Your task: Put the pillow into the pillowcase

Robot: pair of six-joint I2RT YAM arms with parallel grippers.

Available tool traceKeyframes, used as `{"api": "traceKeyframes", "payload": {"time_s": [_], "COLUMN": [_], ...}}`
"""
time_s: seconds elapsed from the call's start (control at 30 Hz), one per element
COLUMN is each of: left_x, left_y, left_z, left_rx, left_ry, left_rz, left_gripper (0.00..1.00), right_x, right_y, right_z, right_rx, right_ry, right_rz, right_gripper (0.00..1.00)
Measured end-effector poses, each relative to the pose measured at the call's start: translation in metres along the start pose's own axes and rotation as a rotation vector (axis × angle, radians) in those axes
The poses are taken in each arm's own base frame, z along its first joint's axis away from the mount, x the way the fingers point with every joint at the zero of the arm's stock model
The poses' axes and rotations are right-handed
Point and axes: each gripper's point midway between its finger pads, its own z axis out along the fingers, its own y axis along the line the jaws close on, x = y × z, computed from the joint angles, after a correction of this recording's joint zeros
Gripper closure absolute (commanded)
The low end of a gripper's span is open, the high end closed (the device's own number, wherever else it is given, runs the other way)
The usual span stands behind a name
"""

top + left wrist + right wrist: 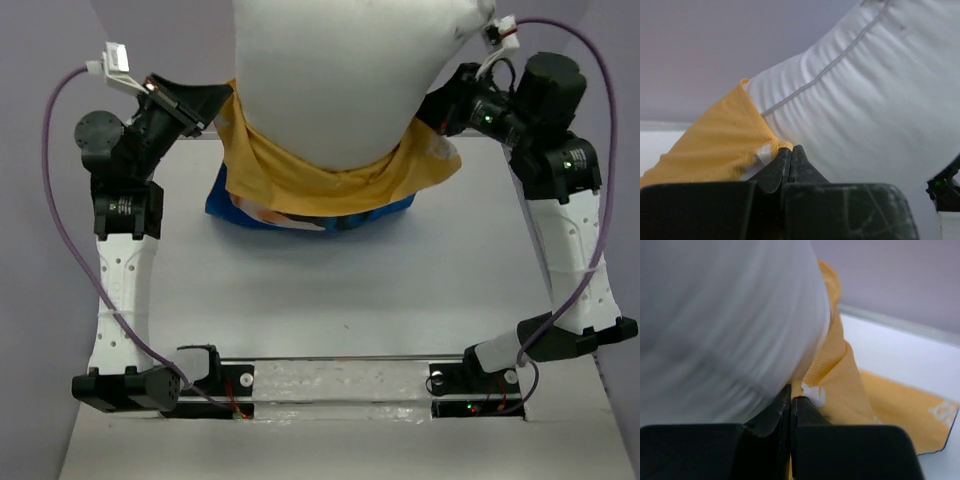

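Yellow pillowcase [300, 178] in L gripper [791, 149], R gripper [791, 388]

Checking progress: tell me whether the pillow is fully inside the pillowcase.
No, most of the pillow bulges out above the rim of the pillowcase.

Free tabletop [350, 300] nearside; pillow [345, 80] and pillowcase [300, 180] across far middle.

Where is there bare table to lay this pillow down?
The bare table lies mid-view, bordered by the pillowcase beyond, the base rail nearer, the left arm and right arm at the sides. Crowded at the far edge: pillow, left end effector, right end effector.
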Motion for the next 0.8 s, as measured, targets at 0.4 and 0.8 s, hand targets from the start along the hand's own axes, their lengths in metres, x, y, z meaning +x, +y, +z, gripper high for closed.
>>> {"api": "traceKeyframes", "payload": {"time_s": [0.4,0.8], "left_x": [-0.046,-0.048], "left_y": [-0.163,-0.1], "left_z": [-0.066,-0.025], "left_rx": [0.366,0.239], "left_ry": [-0.149,-0.121], "left_rz": [0.245,0.13], "left_gripper": [1.0,1.0], "right_x": [-0.084,-0.071], "right_y": [0.087,0.036], "right_z": [-0.098,-0.056], "right_rx": [-0.103,0.02], "right_ry": [-0.345,-0.311], "right_rz": [-0.141,-0.071], "right_gripper": [1.0,1.0]}}
